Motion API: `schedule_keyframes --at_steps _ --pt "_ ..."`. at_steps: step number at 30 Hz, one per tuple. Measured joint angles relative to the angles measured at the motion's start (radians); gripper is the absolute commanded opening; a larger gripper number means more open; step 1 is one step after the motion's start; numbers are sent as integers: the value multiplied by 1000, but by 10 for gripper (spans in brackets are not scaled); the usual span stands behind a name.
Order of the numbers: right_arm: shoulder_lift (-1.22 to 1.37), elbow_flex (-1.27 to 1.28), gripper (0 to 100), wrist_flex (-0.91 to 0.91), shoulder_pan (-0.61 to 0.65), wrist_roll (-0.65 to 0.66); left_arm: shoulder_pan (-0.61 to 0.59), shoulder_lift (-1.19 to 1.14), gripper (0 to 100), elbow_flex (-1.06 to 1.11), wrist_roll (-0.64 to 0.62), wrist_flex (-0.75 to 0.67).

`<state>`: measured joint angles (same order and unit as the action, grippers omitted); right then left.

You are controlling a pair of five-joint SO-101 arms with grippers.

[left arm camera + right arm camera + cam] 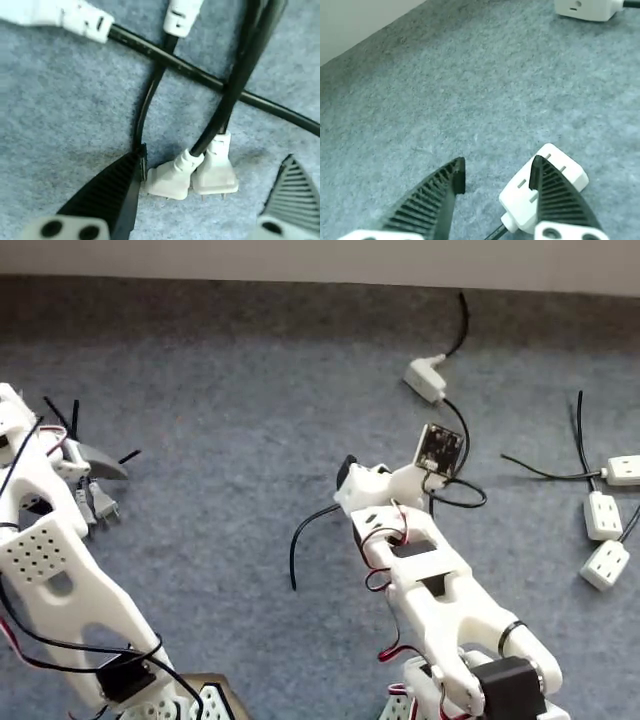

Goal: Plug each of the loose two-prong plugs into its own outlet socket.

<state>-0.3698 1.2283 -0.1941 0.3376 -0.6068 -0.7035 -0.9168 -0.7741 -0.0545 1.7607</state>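
Left pincer point(214, 159) stood wide apart above two plugs point(170, 180) near the desk's left edge; right pincer point(498, 166) stood part open at a socket point(519, 198).

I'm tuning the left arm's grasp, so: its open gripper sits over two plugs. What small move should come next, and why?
Probably nudge the left gripper sideways until its open fingers straddle only the straighter plug, then lower. Both plugs lie close side by side between the fingers, the angled plug beside the black finger, so closing here would likely catch both.
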Motion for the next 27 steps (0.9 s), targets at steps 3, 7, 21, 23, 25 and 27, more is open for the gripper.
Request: schedule_keyframes --at_steps 3,7,21,23,25,27 --pt "0 0 216 -2 0 0 2 0 232 11 12 0" --pt "0 0 216 -2 2 0 3 0 148 11 14 0" --pt "3 0 216 -2 2 0 6 17 6 17 187 2" --pt "3 0 216 -2 2 0 3 51 6 17 199 2" --pt "3 0 216 -2 2 0 -3 107 6 17 203 2" --pt "3 0 216 -2 2 0 -3 176 7 17 210 2"
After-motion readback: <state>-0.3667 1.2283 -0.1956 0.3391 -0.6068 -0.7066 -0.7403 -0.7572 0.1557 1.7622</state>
